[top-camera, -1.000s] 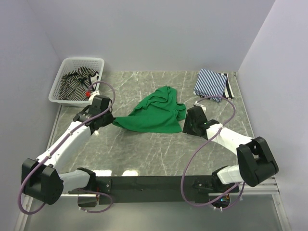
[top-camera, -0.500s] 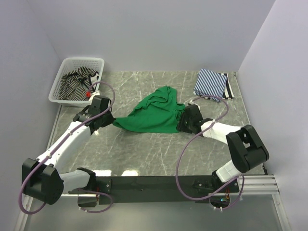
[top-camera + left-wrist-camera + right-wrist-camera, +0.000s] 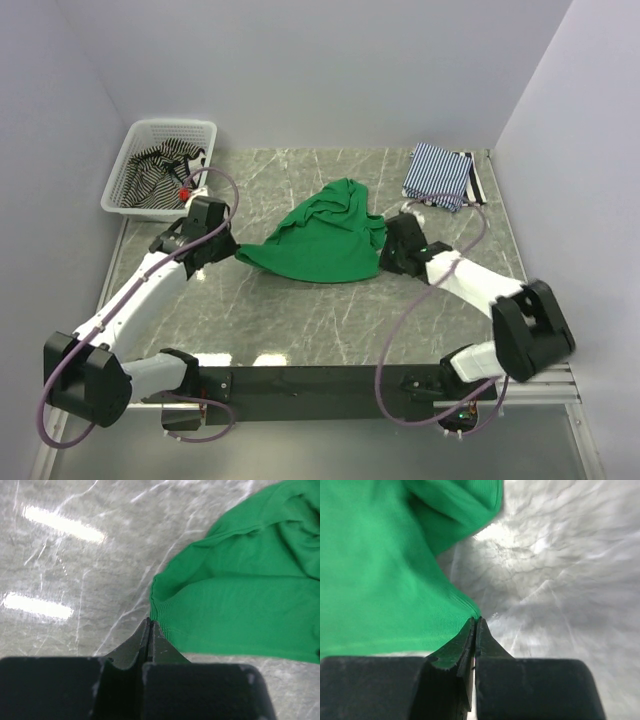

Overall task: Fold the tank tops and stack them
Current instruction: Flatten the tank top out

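The bright green tank top lies crumpled in the middle of the marble table. My left gripper is shut on its left corner, the jaws pressed together on the hem. On the opposite side, my right gripper is shut on the right corner, jaws closed tight at the cloth's edge. The finely blue-and-white striped tank top lies folded at the back right. A black-and-white striped tank top sits bunched inside the basket.
The white mesh basket stands at the back left corner. A dark striped cloth edge shows under the folded top by the right wall. Walls close in on three sides of the table.
My right gripper moved in to the green top's right corner and shut on it. The left gripper stayed shut on the left corner and held still.
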Controlling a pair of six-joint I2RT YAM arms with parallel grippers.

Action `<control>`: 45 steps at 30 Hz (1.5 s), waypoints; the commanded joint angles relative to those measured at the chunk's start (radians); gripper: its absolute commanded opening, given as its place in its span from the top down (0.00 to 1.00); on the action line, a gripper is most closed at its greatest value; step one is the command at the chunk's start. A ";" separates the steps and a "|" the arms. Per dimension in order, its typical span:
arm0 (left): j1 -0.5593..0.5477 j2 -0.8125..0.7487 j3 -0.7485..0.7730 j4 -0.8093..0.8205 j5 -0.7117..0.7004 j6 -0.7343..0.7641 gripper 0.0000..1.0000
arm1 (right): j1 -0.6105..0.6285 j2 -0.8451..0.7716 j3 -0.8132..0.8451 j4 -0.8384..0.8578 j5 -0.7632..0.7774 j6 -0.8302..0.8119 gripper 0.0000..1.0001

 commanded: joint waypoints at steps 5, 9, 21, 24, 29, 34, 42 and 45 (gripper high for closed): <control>0.005 -0.099 0.184 0.031 0.039 0.056 0.99 | 0.006 -0.292 0.341 -0.268 0.136 -0.072 1.00; 0.005 -0.174 0.272 0.072 0.075 0.058 0.99 | 0.006 -0.338 0.559 -0.335 0.152 -0.103 1.00; 0.003 -0.294 0.436 0.371 0.093 0.014 0.99 | 0.006 -0.274 1.076 -0.371 0.124 -0.183 1.00; 0.003 -0.263 0.483 0.440 0.053 0.014 0.99 | 0.008 -0.225 1.188 -0.361 0.115 -0.207 1.00; 0.005 -0.153 0.523 0.561 -0.060 0.020 0.99 | -0.005 -0.057 1.380 -0.327 0.144 -0.270 1.00; 0.016 0.010 0.596 0.678 -0.134 0.015 0.99 | -0.109 0.140 1.519 -0.269 0.005 -0.249 1.00; 0.177 0.422 0.991 0.727 0.061 -0.051 0.99 | -0.229 0.514 1.869 -0.169 -0.264 -0.129 1.00; 0.212 0.512 1.167 0.646 0.134 -0.040 0.99 | -0.255 0.507 1.842 -0.129 -0.276 -0.111 1.00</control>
